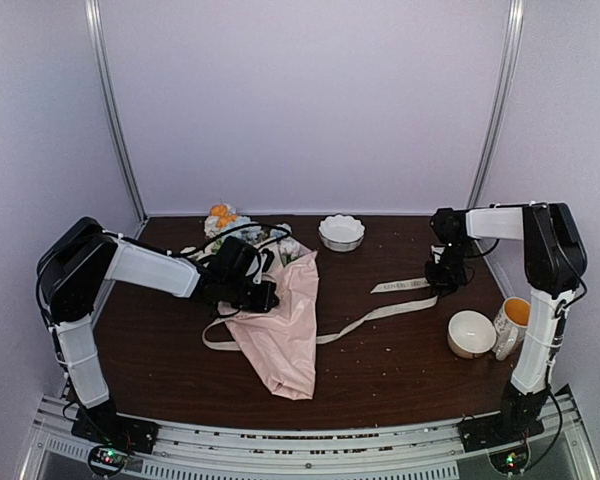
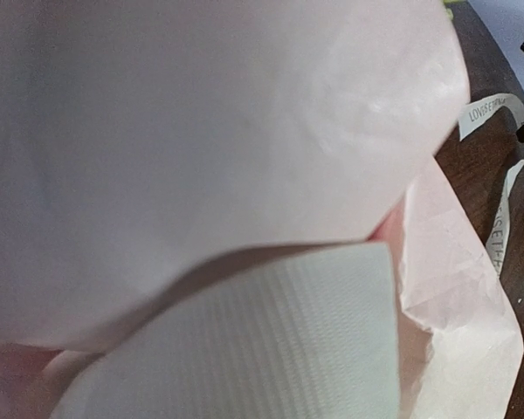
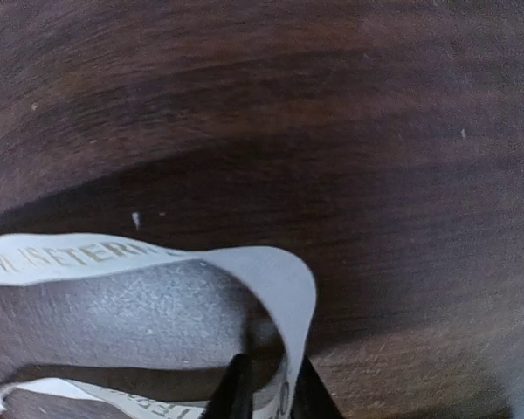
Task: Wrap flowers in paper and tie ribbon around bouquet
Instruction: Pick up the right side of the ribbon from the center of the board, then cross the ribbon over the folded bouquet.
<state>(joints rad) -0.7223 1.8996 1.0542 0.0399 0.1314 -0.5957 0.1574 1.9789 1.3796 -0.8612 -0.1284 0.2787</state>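
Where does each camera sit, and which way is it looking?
Top external: high behind the arm bases, looking down on the table; left arm and right arm show whole.
Left wrist: on the left arm, close against the paper; no fingers clearly show.
Right wrist: on the right arm, facing down at the ribbon pinched in the right gripper.
Shared: the lettered ribbon, in all three.

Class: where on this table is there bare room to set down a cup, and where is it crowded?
Free: the front strip of the table between the paper and the white cup, nearer than the ribbon; also between the bowl and the right claw. Crowded: back left, around the flowers and left claw.
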